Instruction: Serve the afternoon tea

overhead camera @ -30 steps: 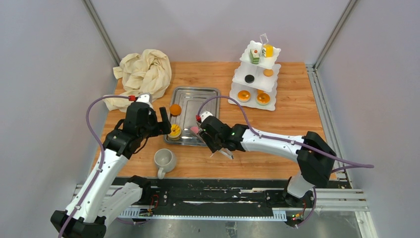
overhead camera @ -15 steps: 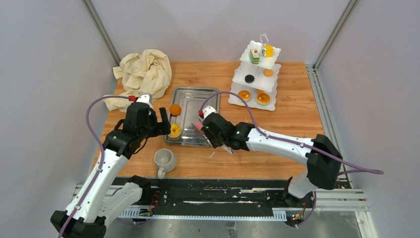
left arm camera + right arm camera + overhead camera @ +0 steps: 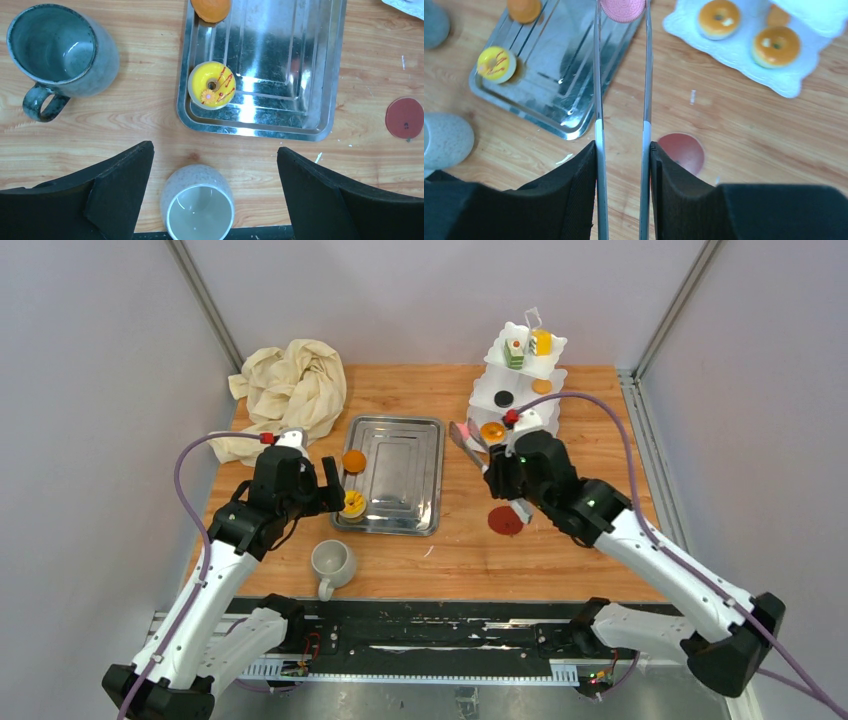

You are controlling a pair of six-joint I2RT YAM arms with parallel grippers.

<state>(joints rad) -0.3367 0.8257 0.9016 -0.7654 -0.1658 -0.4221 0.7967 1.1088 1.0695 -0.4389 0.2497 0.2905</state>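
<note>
Grips tongs [image 3: 596, 75] in right hand [image 3: 621, 150], pink cake [image 3: 623, 9] pinched at tips; leaves tray [image 3: 554, 95] at centre, arrives beside stand [image 3: 744, 50] upper right, ready to place. Keeps left hand [image 3: 215, 152] wide.

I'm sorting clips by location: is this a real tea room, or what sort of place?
Probably a robot lab test booth, not a tea room: plain grey wall panels in metal framing, two arms bolted to a rail at the edge of the wooden table, the right gripper holding tongs.
</note>
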